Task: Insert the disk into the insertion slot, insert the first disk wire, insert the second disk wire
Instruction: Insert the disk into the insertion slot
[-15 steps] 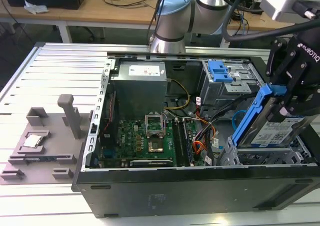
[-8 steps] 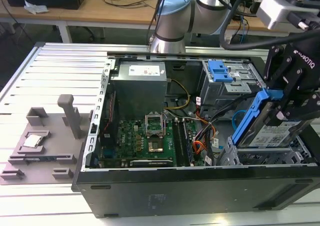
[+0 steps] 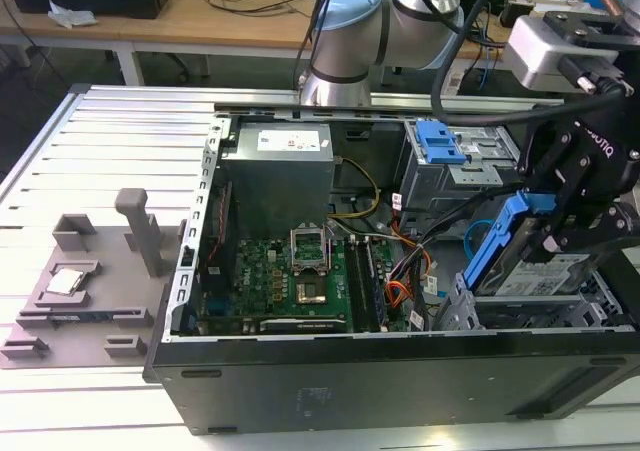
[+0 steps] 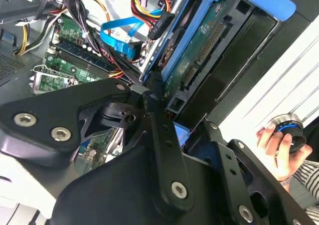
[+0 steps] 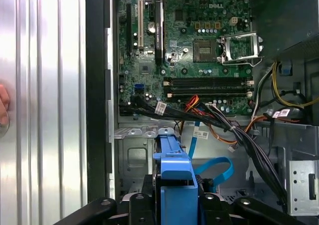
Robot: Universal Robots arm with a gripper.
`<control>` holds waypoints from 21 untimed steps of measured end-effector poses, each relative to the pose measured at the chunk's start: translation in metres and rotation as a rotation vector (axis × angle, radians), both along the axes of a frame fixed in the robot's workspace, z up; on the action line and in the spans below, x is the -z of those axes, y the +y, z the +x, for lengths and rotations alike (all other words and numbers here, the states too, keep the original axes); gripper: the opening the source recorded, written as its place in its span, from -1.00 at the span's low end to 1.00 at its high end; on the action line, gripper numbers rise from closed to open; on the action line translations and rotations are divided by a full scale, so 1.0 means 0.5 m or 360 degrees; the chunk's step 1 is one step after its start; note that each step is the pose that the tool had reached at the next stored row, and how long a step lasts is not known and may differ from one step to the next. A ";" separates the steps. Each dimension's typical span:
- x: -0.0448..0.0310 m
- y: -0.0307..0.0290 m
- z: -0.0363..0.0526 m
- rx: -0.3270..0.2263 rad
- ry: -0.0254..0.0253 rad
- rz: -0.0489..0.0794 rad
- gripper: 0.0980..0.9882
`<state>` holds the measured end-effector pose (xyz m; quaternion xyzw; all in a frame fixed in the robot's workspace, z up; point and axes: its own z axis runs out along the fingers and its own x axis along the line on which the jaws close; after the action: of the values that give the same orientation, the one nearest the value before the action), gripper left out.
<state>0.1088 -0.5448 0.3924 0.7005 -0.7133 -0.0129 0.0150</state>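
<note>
The disk [image 3: 535, 271] is pinched by the hand [image 3: 558, 233] of the 1 arm [image 3: 345, 31], at the exterior view's right end of the open computer case [image 3: 350, 381]. The disk is seen as a flat silver box with a white label on its wide face, and a bright blue frame is wrapped around its edge. It is held tilted, blue end up, right over the insertion slot [image 3: 452, 311], the grey metal cage full of little holes. Whether its low end is already inside cannot be told. In the second wrist view the other face of the disk [image 4: 199, 50] is shown, with a green board on it, and it is squeezed by the 2 black fingers [image 4: 162, 130]. In the first wrist view the blue frame of the disk [image 5: 172, 160] is seen in front of the grey cage [image 5: 132, 155]. The second disk wire [image 5: 219, 167], light blue and flat, is curled in a loop inside the case, close by the disk. A taller grey bay [image 3: 440, 176] with a blue latch is found behind the cage. A green main board [image 3: 290, 271] is laid flat in the middle of the case. The case is set on a ribbed metal bench [image 3: 110, 141], beside a grey tray [image 3: 80, 291].
</note>
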 end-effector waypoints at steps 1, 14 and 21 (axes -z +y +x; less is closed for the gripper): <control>0.001 0.000 0.000 0.0000 0.00000 0.0000 -0.40; 0.002 0.000 0.000 0.0000 0.00000 0.0000 -0.23; 0.002 0.000 0.000 0.0000 0.00000 0.0000 -0.82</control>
<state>0.1087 -0.5449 0.3912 0.7005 -0.7134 -0.0129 0.0150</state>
